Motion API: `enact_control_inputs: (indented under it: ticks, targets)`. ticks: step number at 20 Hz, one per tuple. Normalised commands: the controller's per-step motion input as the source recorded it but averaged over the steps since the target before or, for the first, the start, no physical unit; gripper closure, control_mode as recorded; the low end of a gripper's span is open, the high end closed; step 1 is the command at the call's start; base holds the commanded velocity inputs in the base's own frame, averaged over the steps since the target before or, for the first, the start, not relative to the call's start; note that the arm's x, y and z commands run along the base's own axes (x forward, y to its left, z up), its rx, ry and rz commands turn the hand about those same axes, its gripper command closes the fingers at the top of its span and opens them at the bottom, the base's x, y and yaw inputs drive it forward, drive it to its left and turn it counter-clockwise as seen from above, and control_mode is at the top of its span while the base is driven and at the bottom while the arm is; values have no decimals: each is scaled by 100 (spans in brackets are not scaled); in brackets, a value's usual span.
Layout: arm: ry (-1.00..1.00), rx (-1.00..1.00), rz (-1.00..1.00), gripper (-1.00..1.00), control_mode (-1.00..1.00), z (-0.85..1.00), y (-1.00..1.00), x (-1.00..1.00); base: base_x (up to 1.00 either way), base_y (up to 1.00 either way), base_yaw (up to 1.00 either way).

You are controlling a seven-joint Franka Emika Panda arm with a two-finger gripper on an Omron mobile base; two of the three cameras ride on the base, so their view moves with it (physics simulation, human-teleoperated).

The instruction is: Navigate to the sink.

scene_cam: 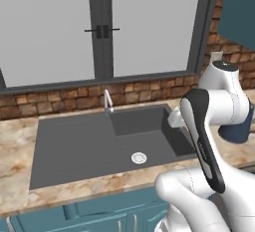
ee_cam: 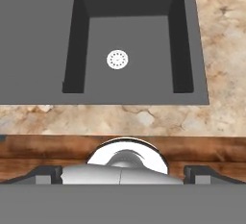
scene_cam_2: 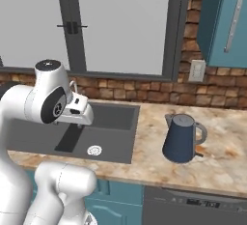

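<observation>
The sink [scene_cam: 79, 146] lies sunk in the marbled surface [scene_cam_2: 226, 166] directly ahead of the base, under the window [scene_cam: 144, 22]. Its flat drainboard is on the left, and the deeper bowl on the right holds nothing but a round silver drain [ee_cam: 117, 59]. A small faucet [scene_cam: 107, 100] stands at its back edge. The hand [scene_cam_2: 79, 113] hangs over the bowl; it is open. A dark blue kettle [scene_cam_2: 181, 139] stands on the surface to the right, well apart.

Flat, even rendered light; soft, low-resolution frames.
Window [scene_cam: 149, 22] pale grey, no glare. Sink [scene_cam: 74, 146] bowl walls darker than its floor; kettle [scene_cam_2: 181, 139] drops a faint shadow on the table [scene_cam_2: 222, 166]. Brick and stone textures blurry, edges jagged. No edge distortion seen.
</observation>
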Motion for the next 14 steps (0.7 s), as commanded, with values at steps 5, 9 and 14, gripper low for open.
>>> enact_control_inputs:
  ticks: [5,9,14]
  targets:
    - [0,0,0,-100,100,0,0,0,-53,25,15]
    - [0,0,0,-100,100,0,0,0,-16,66,19]
    - [0,0,0,-100,100,0,0,0,33,77,13]
